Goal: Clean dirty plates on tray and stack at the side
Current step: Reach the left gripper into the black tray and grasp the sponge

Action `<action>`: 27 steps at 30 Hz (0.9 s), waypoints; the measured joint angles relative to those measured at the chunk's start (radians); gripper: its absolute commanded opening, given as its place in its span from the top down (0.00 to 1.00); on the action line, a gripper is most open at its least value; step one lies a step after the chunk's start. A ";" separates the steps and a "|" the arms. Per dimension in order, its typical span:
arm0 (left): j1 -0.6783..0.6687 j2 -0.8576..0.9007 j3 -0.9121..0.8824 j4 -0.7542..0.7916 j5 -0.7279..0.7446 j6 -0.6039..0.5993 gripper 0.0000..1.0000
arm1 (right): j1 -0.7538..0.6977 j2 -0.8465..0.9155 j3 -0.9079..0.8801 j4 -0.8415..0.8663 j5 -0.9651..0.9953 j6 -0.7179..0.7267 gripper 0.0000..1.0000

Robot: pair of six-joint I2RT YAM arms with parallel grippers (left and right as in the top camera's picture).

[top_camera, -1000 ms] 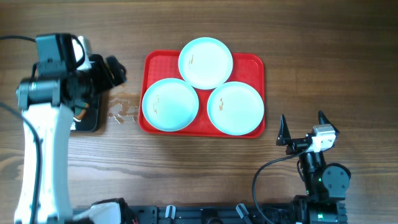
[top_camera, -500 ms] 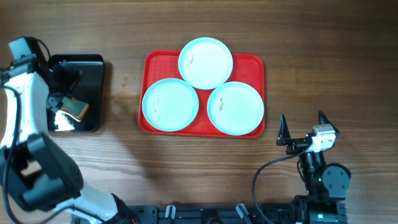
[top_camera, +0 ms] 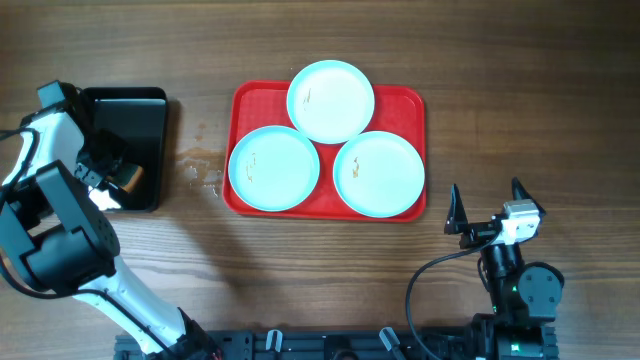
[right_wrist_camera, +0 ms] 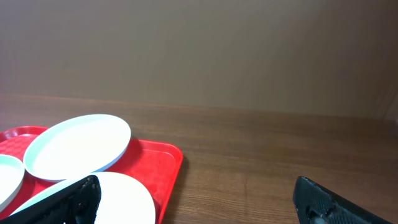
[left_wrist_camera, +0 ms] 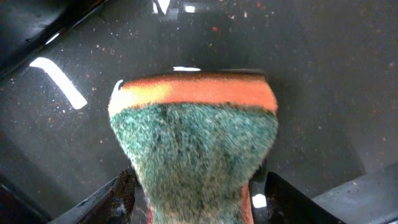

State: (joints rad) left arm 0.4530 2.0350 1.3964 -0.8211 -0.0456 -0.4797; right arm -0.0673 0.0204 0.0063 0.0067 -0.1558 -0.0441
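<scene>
Three pale plates lie on the red tray (top_camera: 246,100): one at the back (top_camera: 331,101), one front left (top_camera: 274,168), one front right (top_camera: 379,174), each with small brown smudges. My left gripper (top_camera: 110,170) is down in a black tray (top_camera: 140,115) at the far left, closing on a green and orange sponge (left_wrist_camera: 196,130). The sponge narrows between the jaws (left_wrist_camera: 199,202). My right gripper (top_camera: 488,208) is open and empty, right of the red tray's front corner. Its wrist view shows the back plate (right_wrist_camera: 78,144), the front right plate (right_wrist_camera: 118,199) and the tray rim (right_wrist_camera: 168,163).
Water drops (top_camera: 200,178) lie on the wood between the black tray and the red tray. The wet black tray floor (left_wrist_camera: 323,81) surrounds the sponge. Bare wooden table (top_camera: 520,110) stretches right of the red tray.
My left arm swung from over the black tray's right side to the far left, and its gripper came down onto the sponge. The right arm and the plates have not moved.
</scene>
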 measured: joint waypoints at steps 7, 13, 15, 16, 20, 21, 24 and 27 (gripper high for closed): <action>0.001 0.002 0.000 0.021 -0.010 0.003 0.96 | 0.000 0.000 0.000 0.000 0.000 0.000 0.00; 0.001 0.000 0.000 0.010 0.042 0.003 0.96 | 0.000 0.000 0.000 0.000 0.000 0.000 0.00; 0.001 -0.020 0.000 0.016 0.106 0.003 0.96 | 0.000 0.000 0.000 0.000 0.000 0.000 0.00; 0.001 -0.042 0.000 0.023 0.136 0.003 0.96 | 0.000 0.000 0.000 0.000 0.000 0.000 0.00; 0.000 -0.190 0.004 0.063 0.239 0.003 0.96 | 0.000 0.000 0.000 0.000 0.000 0.000 0.00; -0.001 -0.230 0.012 0.067 0.245 0.003 0.96 | 0.000 0.000 0.000 0.000 0.000 0.000 0.00; -0.009 -0.269 0.024 0.074 0.183 0.003 0.96 | 0.000 0.000 0.000 0.000 0.000 0.000 0.00; -0.016 -0.243 -0.020 0.113 0.098 0.003 0.96 | 0.000 0.000 0.000 0.000 0.000 0.000 0.00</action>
State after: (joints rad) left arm 0.4370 1.7924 1.3766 -0.7086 0.0521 -0.4767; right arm -0.0673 0.0204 0.0063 0.0067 -0.1558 -0.0441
